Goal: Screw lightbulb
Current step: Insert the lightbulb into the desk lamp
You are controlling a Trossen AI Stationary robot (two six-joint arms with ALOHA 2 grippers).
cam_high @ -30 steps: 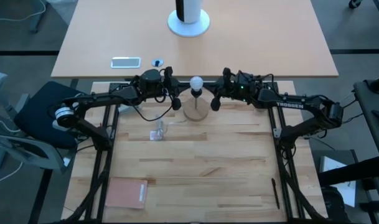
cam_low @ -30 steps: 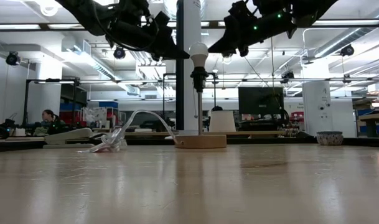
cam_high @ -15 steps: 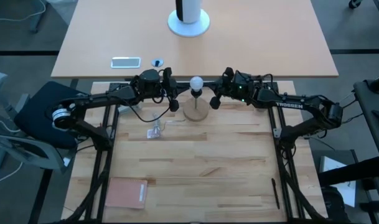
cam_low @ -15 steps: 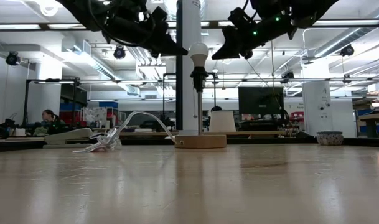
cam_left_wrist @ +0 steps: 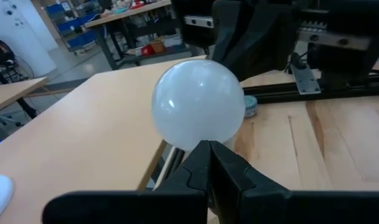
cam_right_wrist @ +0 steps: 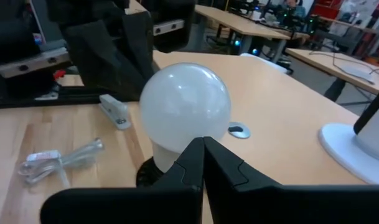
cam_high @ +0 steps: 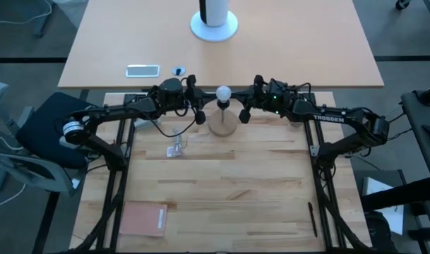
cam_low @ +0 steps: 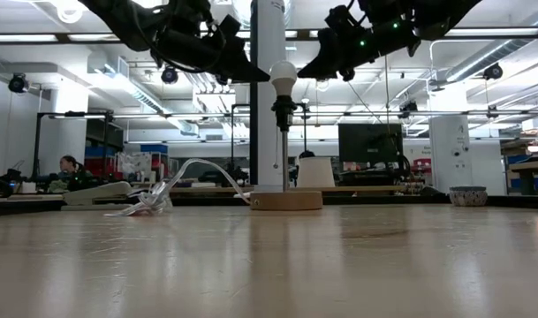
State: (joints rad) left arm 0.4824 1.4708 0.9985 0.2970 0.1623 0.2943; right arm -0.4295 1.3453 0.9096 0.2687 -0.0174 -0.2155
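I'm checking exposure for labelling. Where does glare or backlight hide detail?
Low view: bright ceiling strips backlight both arms into silhouettes, and the frosted white lightbulb blends into the white pillar. Left wrist view: the bulb shows one small highlight. High view: evenly lit, the bulb near blown out.

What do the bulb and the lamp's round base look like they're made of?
The lightbulb: frosted white globe, glass or plastic, with a soft matte sheen and one small highlight. The round base: pale, light-tan disc, apparently unfinished wood, though no grain shows at this distance.

Lab w/ ceiling lights (cam_low: 65,11), desks (cam_right_wrist: 251,22), monitor (cam_low: 370,141).
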